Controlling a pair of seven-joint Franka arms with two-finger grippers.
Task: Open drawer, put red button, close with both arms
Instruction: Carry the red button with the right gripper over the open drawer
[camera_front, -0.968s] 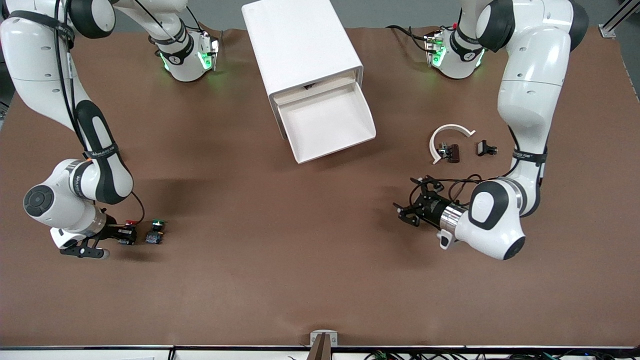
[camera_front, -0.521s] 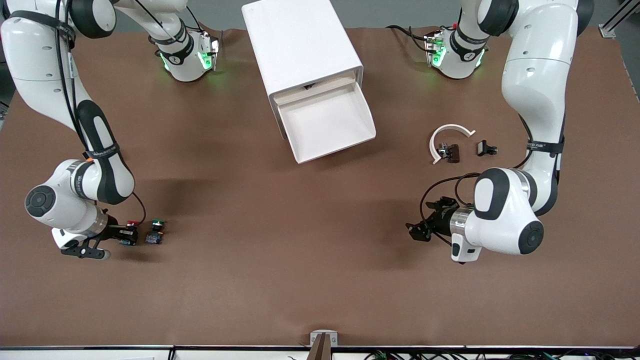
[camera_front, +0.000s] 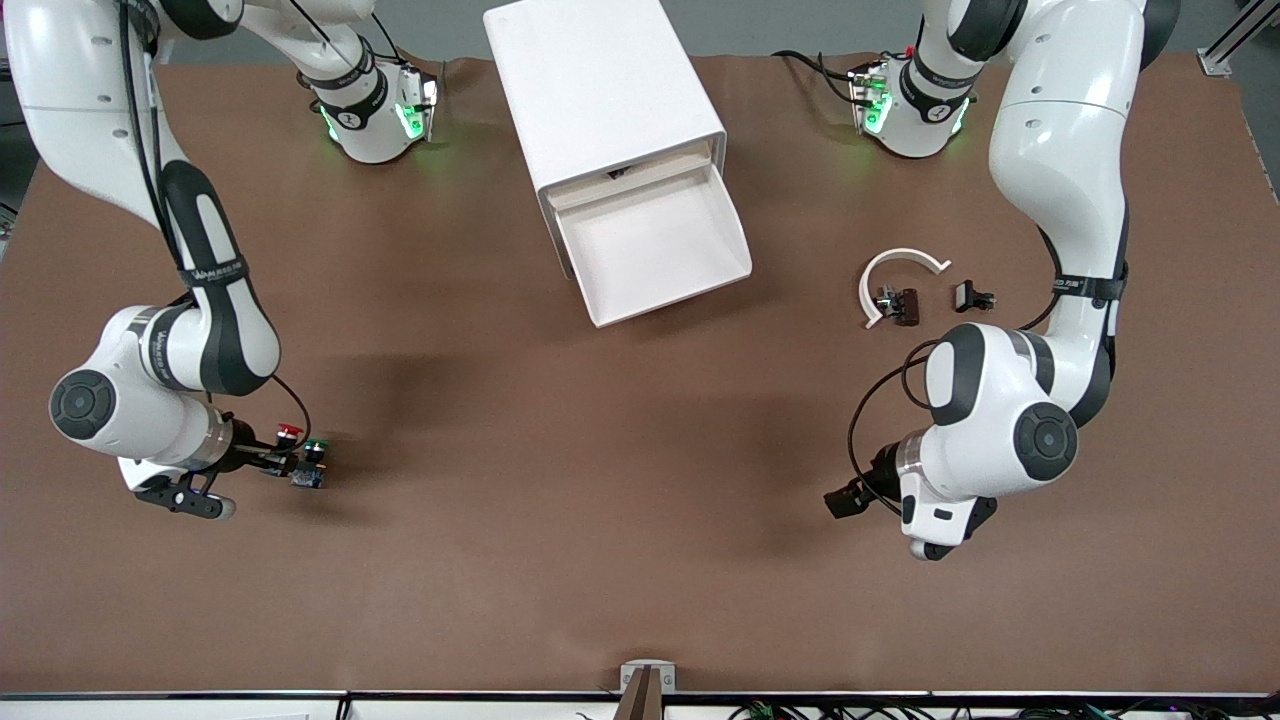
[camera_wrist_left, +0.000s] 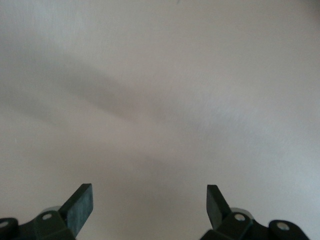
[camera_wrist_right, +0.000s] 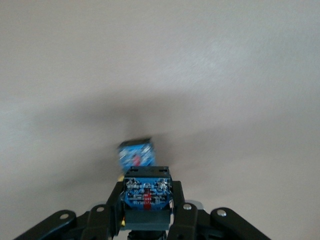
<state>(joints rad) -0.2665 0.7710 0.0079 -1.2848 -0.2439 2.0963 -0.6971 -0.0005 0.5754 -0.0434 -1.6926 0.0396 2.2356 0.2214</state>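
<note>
Lowest in the front view, at its right, the left gripper hangs over bare brown table, low at the left arm's end; its wrist view shows the two fingers spread wide with nothing between them and only plain surface ahead.

At about the same height, at the frame's lower left, the right gripper is closed on the red button, whose round red cap shows just above the fingers. In the right wrist view the switch's bluish base sits clamped between the black fingers, lifted off the table. Just beside it in the front view stands the green-capped switch, on the table at the right arm's end; the right wrist view shows its blue base lying just past the held one.

Higher in the frame, right of centre, a white curved piece lies on the table with a small dark part inside its arc and another small black part near it, toward the left arm's end.

At the upper centre stands the white cabinet. Its top drawer is pulled out toward the front camera, its white tray showing nothing inside. The arms' bases stand at the top of the frame on either side of the cabinet, with green lights glowing on them.
</note>
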